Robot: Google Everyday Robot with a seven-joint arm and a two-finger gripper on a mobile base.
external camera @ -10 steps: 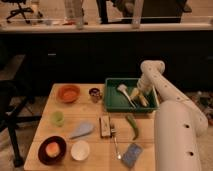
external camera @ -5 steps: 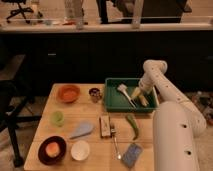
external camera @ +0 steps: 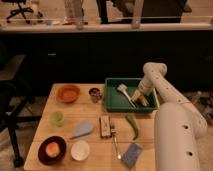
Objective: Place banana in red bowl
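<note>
The banana (external camera: 138,98) is a small pale-yellow piece lying at the right side of the green tray (external camera: 114,100). My gripper (external camera: 142,94) reaches down into the tray from the white arm and is right over or against the banana. The red bowl (external camera: 68,93) is a round orange-red bowl at the far left of the wooden table, empty, well apart from the gripper.
A white-handled utensil (external camera: 125,92) lies in the tray. On the table are a small dark cup (external camera: 94,93), a green cup (external camera: 57,118), a long green pepper (external camera: 133,126), a maroon bowl with a peach fruit (external camera: 52,149), a white bowl (external camera: 80,150) and a blue sponge (external camera: 131,154).
The arm has moved slightly down over the tray. The objects on the table have not moved.
</note>
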